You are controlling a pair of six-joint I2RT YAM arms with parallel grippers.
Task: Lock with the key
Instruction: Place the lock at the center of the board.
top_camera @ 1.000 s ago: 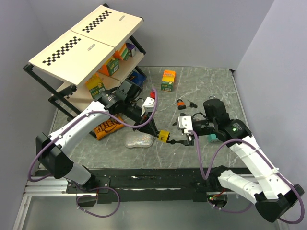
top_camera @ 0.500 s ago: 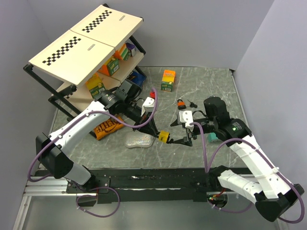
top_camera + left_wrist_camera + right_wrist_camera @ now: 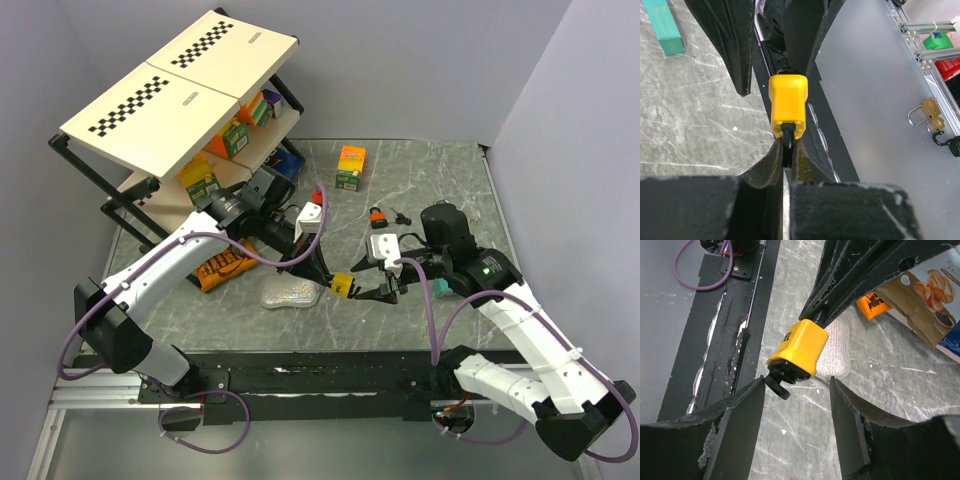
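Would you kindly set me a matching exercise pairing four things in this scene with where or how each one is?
1. yellow padlock
2. small orange padlock
3. teal box
4. right gripper

A. on the table, beside the right arm
B. open, flanking the key
C. shackle pinched in the left gripper
D. mid-table, beyond both grippers

Pairs: 1-C, 2-D, 3-A, 4-B

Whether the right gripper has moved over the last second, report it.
Yes. The right gripper shifted left, away from the teal cardboard box, toward the yellow plastic padlock.
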